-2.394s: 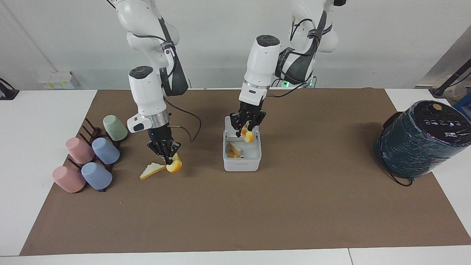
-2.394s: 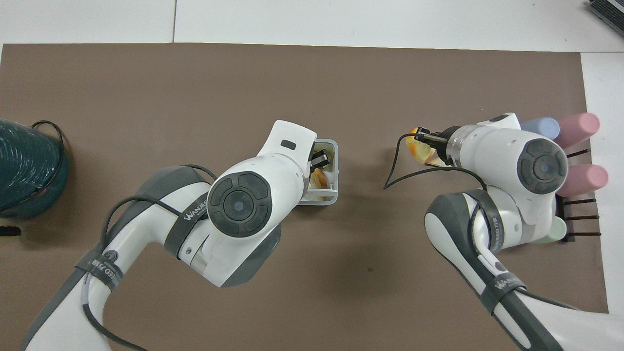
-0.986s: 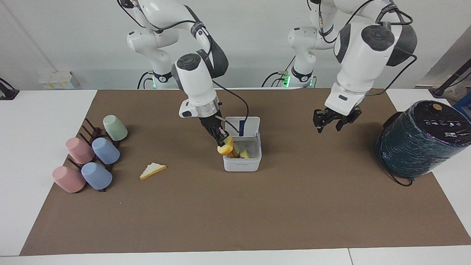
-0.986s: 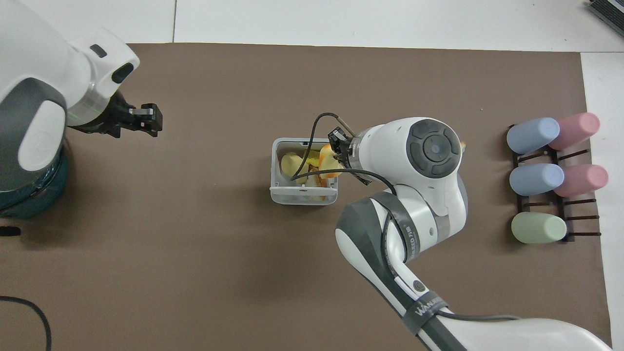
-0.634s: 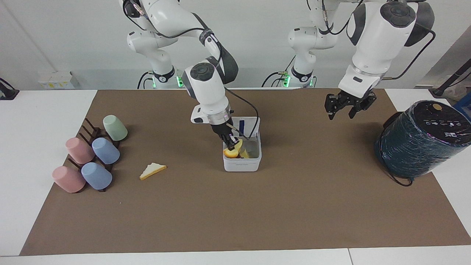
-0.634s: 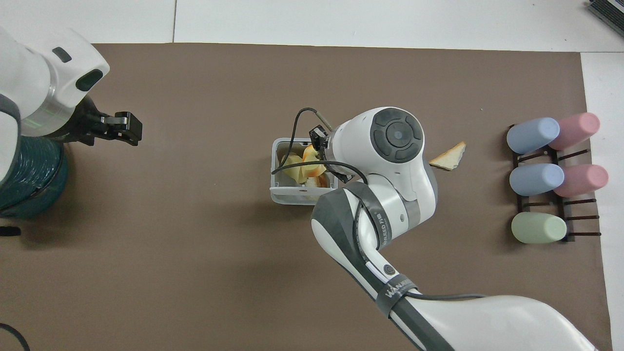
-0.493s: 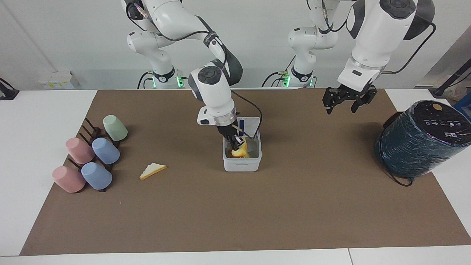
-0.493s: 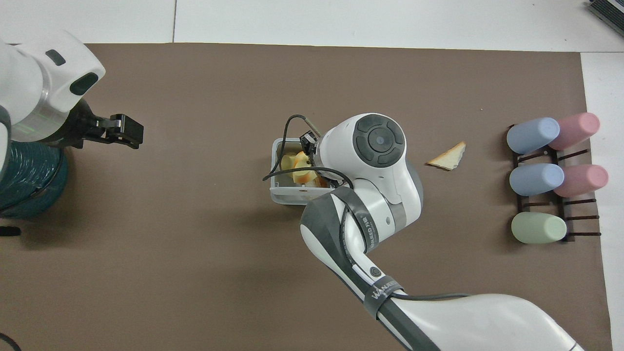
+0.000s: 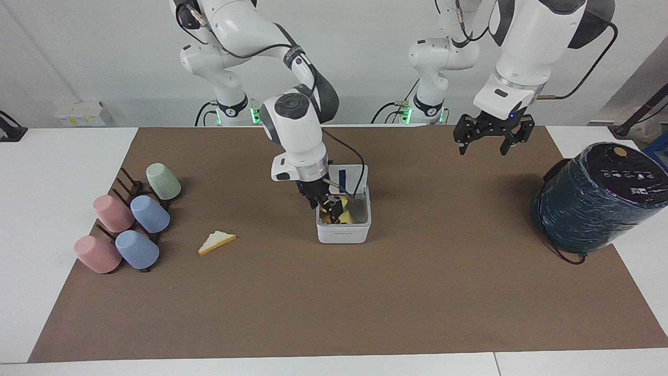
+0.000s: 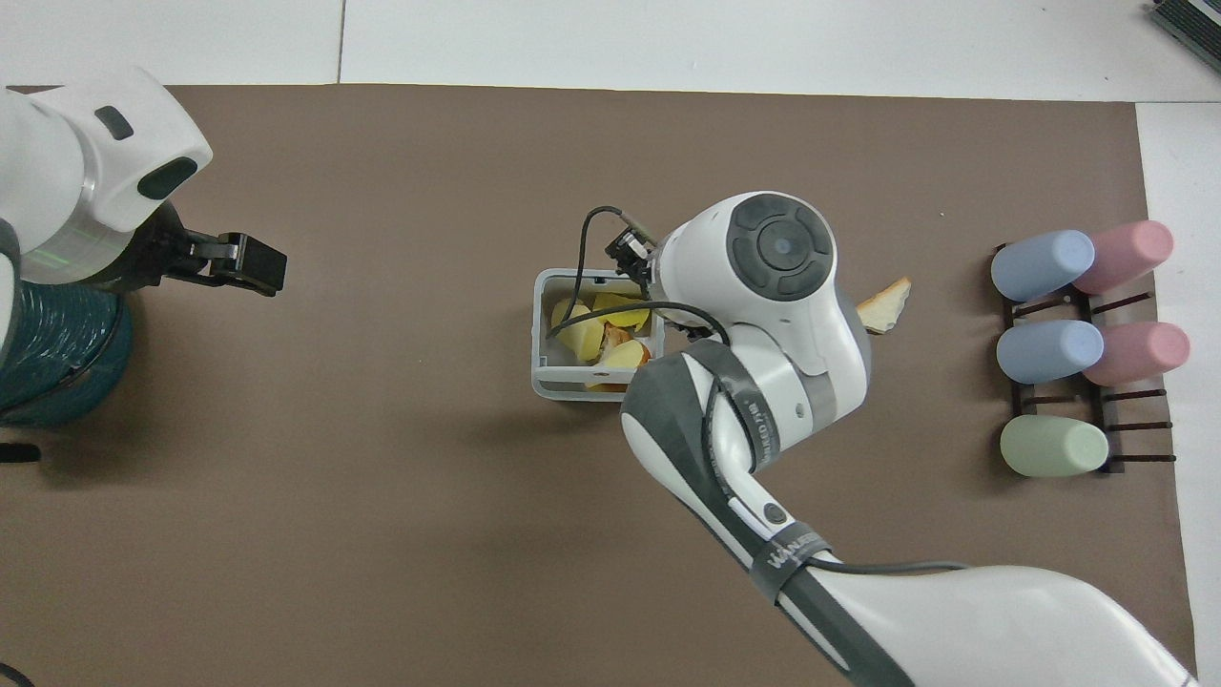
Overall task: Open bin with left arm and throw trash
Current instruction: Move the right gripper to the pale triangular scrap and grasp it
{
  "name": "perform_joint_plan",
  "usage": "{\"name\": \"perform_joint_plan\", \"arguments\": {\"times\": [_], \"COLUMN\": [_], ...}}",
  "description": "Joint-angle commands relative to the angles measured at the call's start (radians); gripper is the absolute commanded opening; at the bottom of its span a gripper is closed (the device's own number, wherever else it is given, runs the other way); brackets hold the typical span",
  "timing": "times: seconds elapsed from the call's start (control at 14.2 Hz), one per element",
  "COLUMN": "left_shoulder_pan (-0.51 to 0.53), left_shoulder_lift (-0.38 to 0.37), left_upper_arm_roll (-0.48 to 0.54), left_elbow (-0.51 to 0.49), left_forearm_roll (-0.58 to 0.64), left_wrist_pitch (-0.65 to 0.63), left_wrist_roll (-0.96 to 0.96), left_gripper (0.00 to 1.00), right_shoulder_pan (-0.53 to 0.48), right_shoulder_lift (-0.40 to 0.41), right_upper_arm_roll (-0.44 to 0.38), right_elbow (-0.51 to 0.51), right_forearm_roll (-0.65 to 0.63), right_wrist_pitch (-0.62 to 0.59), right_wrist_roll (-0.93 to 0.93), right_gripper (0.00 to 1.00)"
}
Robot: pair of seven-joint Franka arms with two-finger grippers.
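Bin [image 9: 343, 234]: small white square box, rounded corners, mid-mat; lid [image 9: 350, 179] up, blue strip showing. Inside: yellow-orange wedges [image 10: 584, 336]. Right gripper [image 9: 329, 206] at bin's mouth, fingers apart, holding nothing. Bread slice [image 9: 216, 242], pale w/ brown crust, flat on mat at bin's 9 o'clock in facing view. Left gripper [image 9: 487, 139] raised over mat at bin's 2 o'clock, open, empty.

Robotics lab; two white arms [image 9: 297, 120] at a brown-matted table [image 9: 365, 303]; bare walls
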Motion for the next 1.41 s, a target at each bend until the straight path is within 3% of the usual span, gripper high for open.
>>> {"name": "perform_joint_plan", "arguments": {"times": [0.0, 0.35, 0.77, 1.2, 1.34], "left_shoulder_pan": [-0.003, -0.002, -0.002, -0.002, -0.002], "left_shoulder_lift": [-0.039, -0.039, -0.043, -0.043, -0.043], "left_upper_arm_roll": [0.008, 0.01, 0.01, 0.01, 0.01], "left_elbow": [-0.061, -0.069, -0.07, -0.07, -0.07], "left_forearm_roll": [0.003, 0.003, 0.003, 0.003, 0.003], "left_wrist_pitch": [0.047, 0.07, 0.054, 0.054, 0.054], "left_wrist_roll": [0.027, 0.021, 0.016, 0.016, 0.016], "left_gripper": [1.0, 1.0, 1.0, 1.0, 1.0], "right_shoulder_pan": [-0.064, -0.147, -0.287, -0.405, -0.417], "right_shoulder_lift": [-0.034, -0.052, -0.128, -0.077, -0.059], "right_upper_arm_roll": [0.008, 0.004, 0.0, 0.002, 0.0], "right_elbow": [-0.014, -0.122, -0.443, -0.547, -0.549], "right_forearm_roll": [-0.025, -0.095, -0.097, -0.098, -0.098], "right_wrist_pitch": [-0.009, 0.143, 0.385, 0.657, 0.666], "right_wrist_roll": [-0.146, -0.418, -0.466, -0.66, -0.714], "right_gripper": [1.0, 1.0, 1.0, 1.0, 1.0]}}
